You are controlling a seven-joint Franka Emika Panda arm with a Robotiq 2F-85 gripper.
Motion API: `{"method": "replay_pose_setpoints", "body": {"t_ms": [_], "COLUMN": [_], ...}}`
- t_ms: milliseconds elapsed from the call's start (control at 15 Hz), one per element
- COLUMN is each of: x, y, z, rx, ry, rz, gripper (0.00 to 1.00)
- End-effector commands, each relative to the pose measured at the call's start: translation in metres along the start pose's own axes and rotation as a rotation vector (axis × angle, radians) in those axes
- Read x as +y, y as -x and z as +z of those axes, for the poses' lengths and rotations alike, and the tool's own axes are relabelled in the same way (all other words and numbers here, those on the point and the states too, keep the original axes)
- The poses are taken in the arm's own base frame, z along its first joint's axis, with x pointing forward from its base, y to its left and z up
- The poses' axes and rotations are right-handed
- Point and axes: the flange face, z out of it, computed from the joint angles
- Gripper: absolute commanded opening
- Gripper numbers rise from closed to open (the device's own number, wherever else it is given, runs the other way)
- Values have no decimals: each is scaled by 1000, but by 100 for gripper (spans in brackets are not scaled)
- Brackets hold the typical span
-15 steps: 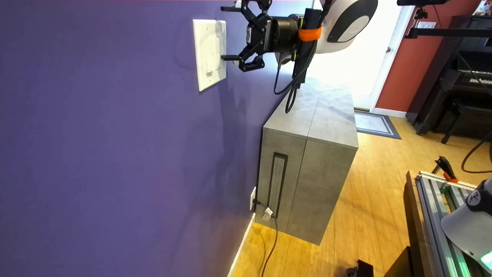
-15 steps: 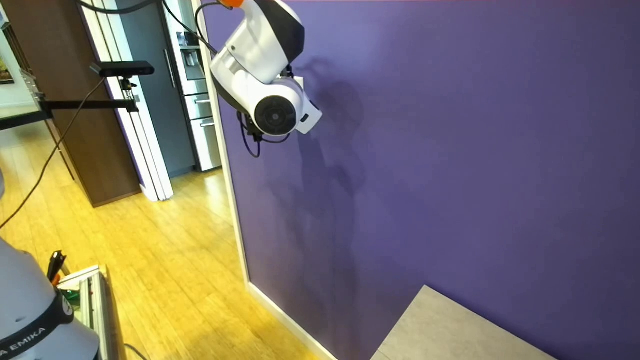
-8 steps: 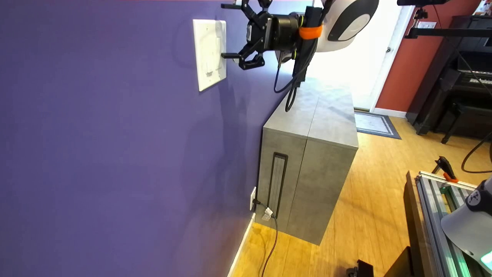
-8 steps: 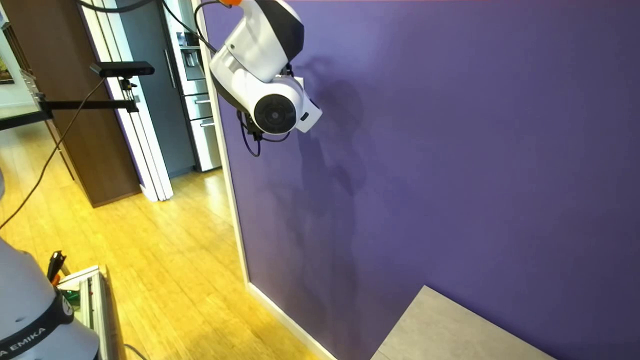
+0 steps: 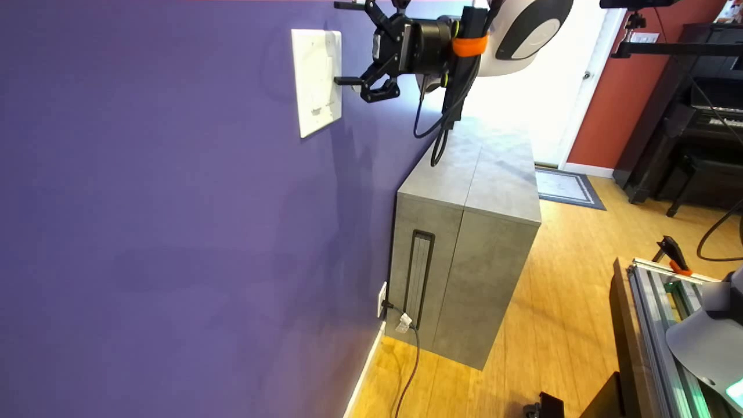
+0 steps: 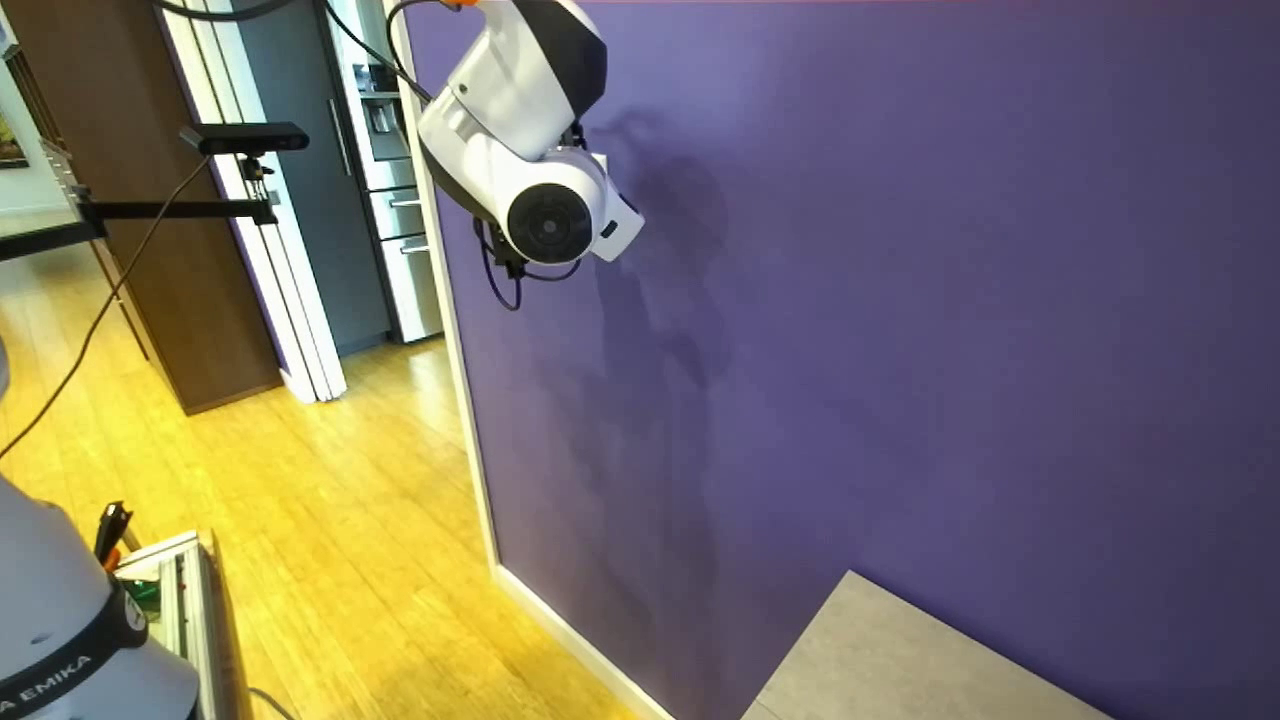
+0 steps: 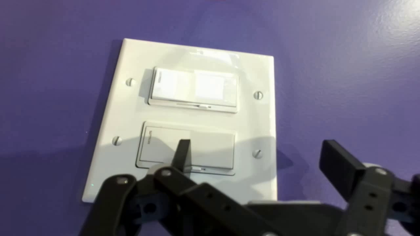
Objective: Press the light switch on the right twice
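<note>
Where the purple wall (image 5: 174, 209) fills the left of an exterior view, the white wall plate (image 5: 306, 110) sits high on it. Left-hand rocker (image 7: 193, 85) comes first, then the light switch (image 7: 211, 149), right-hand one of the pair. Wrist view is rotated, so the light switch shows as the lower rocker there, partly shaded. Gripper (image 5: 341, 43) next: fingers (image 5: 349, 80) spread wide, one above the other. Lower one stands in front of the light switch, hiding part of it in the wrist view; can't tell if it's touching. Upper one is past the plate's top edge, over the wall. Further right: outlet (image 5: 381, 299) low down with a cord (image 5: 417, 351) plugged in, grey cabinet (image 5: 444, 278) along the wall, orange strap (image 5: 469, 46) at the wrist, white-and-black arm (image 5: 525, 38). Far right: mat (image 5: 566, 188), rail bench (image 5: 647, 325) carrying the robot base (image 5: 705, 345), dark piano (image 5: 662, 104) behind.
</note>
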Motion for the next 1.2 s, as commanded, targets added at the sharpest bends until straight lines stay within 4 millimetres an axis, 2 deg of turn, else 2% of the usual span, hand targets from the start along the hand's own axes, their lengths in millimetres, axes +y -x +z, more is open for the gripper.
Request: {"method": "replay_pose_setpoints", "body": {"t_ms": [0,200,400,533,1133], "x": [-15,-25,-46,-52,-45], "y": [0,3,4,5,15], "z": [-1,-11,-23,-24,-8], "rx": [12,20,14,10,1], "ry": [53,133,193,199,150], "rz": [-12,-14,-17,9,118], "gripper": [100,100,100,100,100]}}
